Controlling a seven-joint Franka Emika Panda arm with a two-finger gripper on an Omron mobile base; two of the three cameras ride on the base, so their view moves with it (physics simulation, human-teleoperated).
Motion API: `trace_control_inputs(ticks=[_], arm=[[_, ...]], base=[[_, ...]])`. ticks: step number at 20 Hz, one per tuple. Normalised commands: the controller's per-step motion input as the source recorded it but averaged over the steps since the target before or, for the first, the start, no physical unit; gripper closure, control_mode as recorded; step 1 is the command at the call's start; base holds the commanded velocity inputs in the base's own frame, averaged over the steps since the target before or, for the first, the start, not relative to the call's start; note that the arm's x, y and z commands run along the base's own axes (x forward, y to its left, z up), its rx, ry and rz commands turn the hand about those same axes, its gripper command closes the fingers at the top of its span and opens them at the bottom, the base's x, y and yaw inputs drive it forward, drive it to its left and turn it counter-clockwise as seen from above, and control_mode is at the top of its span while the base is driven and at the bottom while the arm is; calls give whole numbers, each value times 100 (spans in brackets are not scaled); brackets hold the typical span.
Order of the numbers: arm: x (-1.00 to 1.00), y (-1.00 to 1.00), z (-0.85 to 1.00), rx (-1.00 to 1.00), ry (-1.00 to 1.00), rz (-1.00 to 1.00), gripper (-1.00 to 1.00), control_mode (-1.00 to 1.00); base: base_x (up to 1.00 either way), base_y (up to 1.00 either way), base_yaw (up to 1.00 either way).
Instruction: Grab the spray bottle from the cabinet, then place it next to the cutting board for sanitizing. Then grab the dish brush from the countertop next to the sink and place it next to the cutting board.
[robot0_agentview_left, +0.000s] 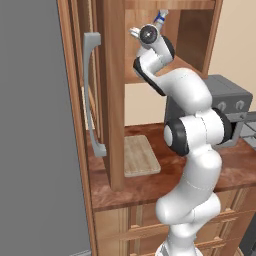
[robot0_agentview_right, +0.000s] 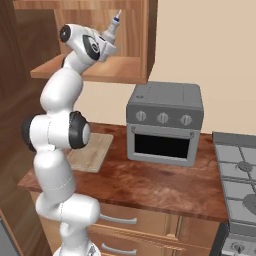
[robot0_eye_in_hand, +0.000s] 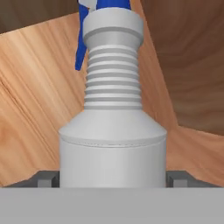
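one reddish countertop (robot0_agentview_right: 165, 182) carries the cutting board (robot0_agentview_left: 140, 155) and toaster oven (robot0_agentview_right: 164, 122); we see the gripper (robot0_eye_in_hand: 112, 178) jaws apart, flanking the spray bottle (robot0_eye_in_hand: 113, 144) in the cabinet (robot0_agentview_left: 112, 95).

spray bottle (robot0_eye_in_hand: 113, 148): grey body, pale ribbed neck, blue trigger
cabinet (robot0_agentview_left: 114, 100): medium-brown wood grain, curved grey handle (robot0_agentview_left: 92, 90)
cutting board (robot0_agentview_left: 140, 156): pale wood
worktop (robot0_agentview_right: 165, 182): glossy reddish-brown grain, light wooden drawers under it
toaster oven (robot0_agentview_right: 165, 122): grey, dark window
arm (robot0_agentview_left: 192, 130): white, dark joints
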Motion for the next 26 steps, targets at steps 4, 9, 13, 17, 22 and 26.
trace_control_inputs(ticks=[4,9,13,17,22,26], arm=[[-34,17,0,21,0,-13,100,-100],[-24,22,0,14,-1,0,100,-100],[-34,20,0,12,-2,0,100,-100],[-45,3,0,18,0,-2,100,-100],[-74,-2,0,18,-3,-10,100,-100],[-98,-22,0,19,-11,-15,100,-100]], base=[[0,0,0],[0,0,0],[0,0,0],[0,0,0],[0,0,0],[0,0,0]])
